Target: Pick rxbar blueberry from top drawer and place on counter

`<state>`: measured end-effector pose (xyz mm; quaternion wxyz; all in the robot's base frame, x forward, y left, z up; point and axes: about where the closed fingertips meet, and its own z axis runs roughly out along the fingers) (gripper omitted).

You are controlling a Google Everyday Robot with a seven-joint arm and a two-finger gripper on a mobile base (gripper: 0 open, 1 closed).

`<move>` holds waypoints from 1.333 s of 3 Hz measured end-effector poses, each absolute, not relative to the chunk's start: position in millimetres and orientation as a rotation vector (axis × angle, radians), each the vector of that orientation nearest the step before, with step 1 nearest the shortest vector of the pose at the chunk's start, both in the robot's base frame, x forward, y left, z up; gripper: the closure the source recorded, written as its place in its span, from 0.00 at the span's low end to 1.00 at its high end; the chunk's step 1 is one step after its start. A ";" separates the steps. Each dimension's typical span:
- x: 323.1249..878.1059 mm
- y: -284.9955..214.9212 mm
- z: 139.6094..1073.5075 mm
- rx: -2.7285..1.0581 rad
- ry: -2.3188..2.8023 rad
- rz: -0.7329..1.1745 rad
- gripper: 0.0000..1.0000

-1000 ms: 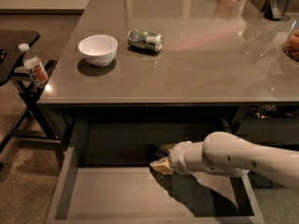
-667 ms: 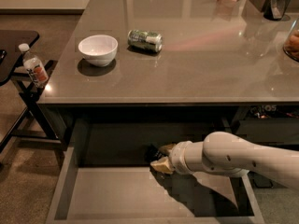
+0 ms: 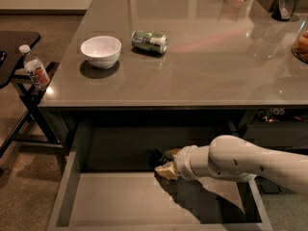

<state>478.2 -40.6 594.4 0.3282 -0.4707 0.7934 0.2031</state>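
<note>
The top drawer (image 3: 120,201) stands pulled out under the counter (image 3: 202,66), showing its flat grey bottom. My gripper (image 3: 166,162) reaches in from the right on a white arm and sits at the back of the drawer, near the middle. Its two tan fingertips (image 3: 167,171) stand apart. A small dark shape (image 3: 156,156) lies in the shadow just left of the fingertips, at their level. It appears to be the rxbar blueberry, but I cannot make out its wrapper or whether the fingers touch it.
On the counter are a white bowl (image 3: 101,51) and a green-and-white can (image 3: 149,41) lying on its side. A dark cup (image 3: 287,4) and other items stand at the far right. A small bottle (image 3: 34,70) stands on a black side table (image 3: 14,47) to the left.
</note>
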 end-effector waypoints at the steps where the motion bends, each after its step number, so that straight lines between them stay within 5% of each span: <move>1: 476.7 -43.1 608.9 -1.277 2.068 0.526 1.00; 4: 457.1 -79.9 766.9 -1.377 1.831 0.376 1.00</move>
